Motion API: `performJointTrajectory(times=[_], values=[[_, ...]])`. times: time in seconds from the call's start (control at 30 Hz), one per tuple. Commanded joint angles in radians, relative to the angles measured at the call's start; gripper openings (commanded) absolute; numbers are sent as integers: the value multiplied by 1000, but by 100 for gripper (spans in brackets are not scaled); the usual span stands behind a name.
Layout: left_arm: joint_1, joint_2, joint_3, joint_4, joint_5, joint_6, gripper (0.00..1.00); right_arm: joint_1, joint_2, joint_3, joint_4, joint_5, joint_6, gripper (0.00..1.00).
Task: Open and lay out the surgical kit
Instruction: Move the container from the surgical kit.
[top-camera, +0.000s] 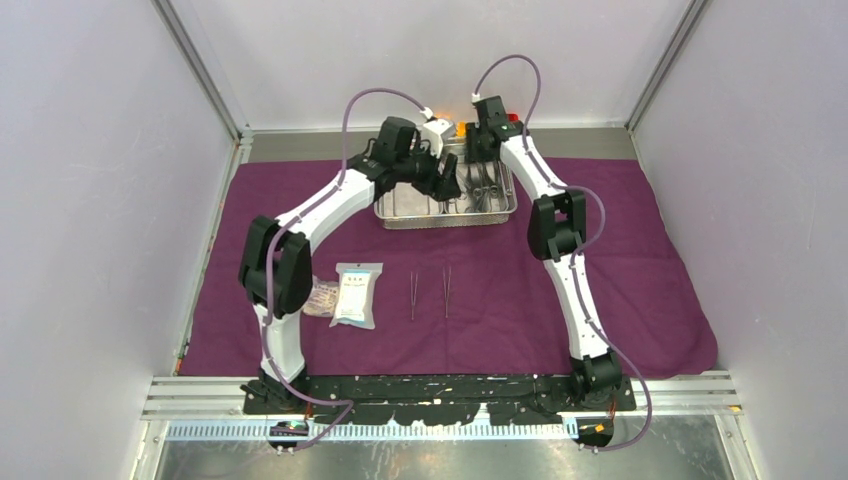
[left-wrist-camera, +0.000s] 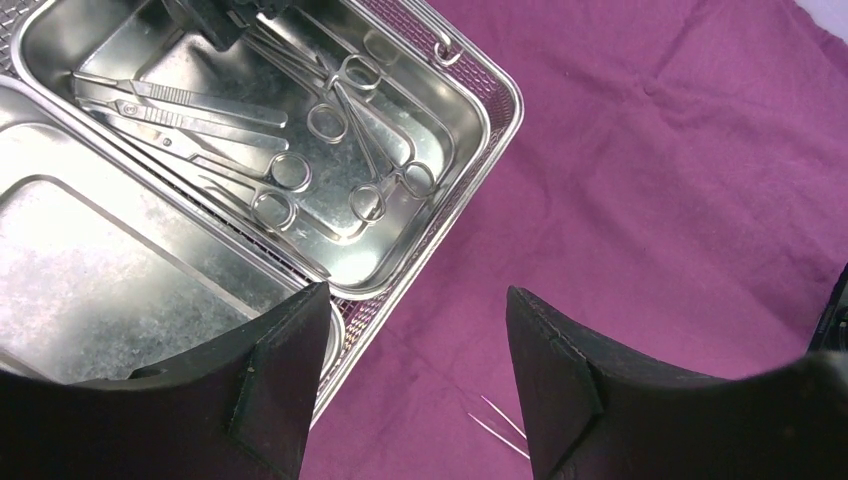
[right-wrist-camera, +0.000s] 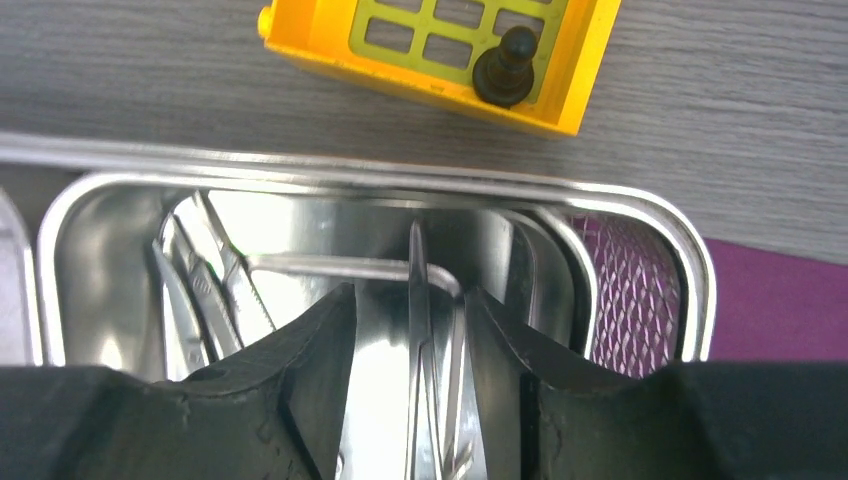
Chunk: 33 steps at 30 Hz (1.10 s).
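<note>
The dark-purple cloth (top-camera: 620, 290) lies spread flat over the table. The steel tray (top-camera: 446, 222) stands on it at the back centre. In the left wrist view, its right compartment (left-wrist-camera: 440, 215) holds scissors and clamps (left-wrist-camera: 345, 135) and flat steel handles (left-wrist-camera: 185, 100). Two tweezers (top-camera: 412, 296) (top-camera: 447, 291) and clear packets (top-camera: 357, 295) lie on the cloth in front. My left gripper (top-camera: 447, 185) (left-wrist-camera: 415, 292) hangs open and empty over the middle of the tray. My right gripper (top-camera: 480, 165) (right-wrist-camera: 410, 292) is down in the tray, open, its fingers either side of a thin steel instrument (right-wrist-camera: 418, 300) with gaps showing.
A yellow box with a grid (right-wrist-camera: 440, 50) lies on the bare grey table just behind the tray's rim (right-wrist-camera: 300, 165). White walls enclose the table on three sides. Bare cloth (left-wrist-camera: 650, 200) stretches right of the tray.
</note>
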Motion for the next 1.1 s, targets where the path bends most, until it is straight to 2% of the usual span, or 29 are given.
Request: performJointTrajectory(times=[0.0, 0.13, 0.33, 0.57, 0.9, 1.07], values=[[2, -67, -1, 13, 1, 14, 67, 4, -235, -44, 14, -30, -48, 52], [2, -80, -6, 2, 0, 23, 67, -5, -335, -127, 15, -3, -92, 55], [3, -102, -27, -6, 0, 28, 67, -53, -393, -229, 10, 14, -134, 59], [2, -115, -53, -6, 2, 27, 68, -78, -381, -290, -20, -10, -136, 74], [2, -133, -82, -8, 10, 23, 67, -79, -349, -379, -21, -46, -103, 75], [2, -143, -99, 2, 13, 22, 67, -80, -337, -426, -20, -63, -92, 72]])
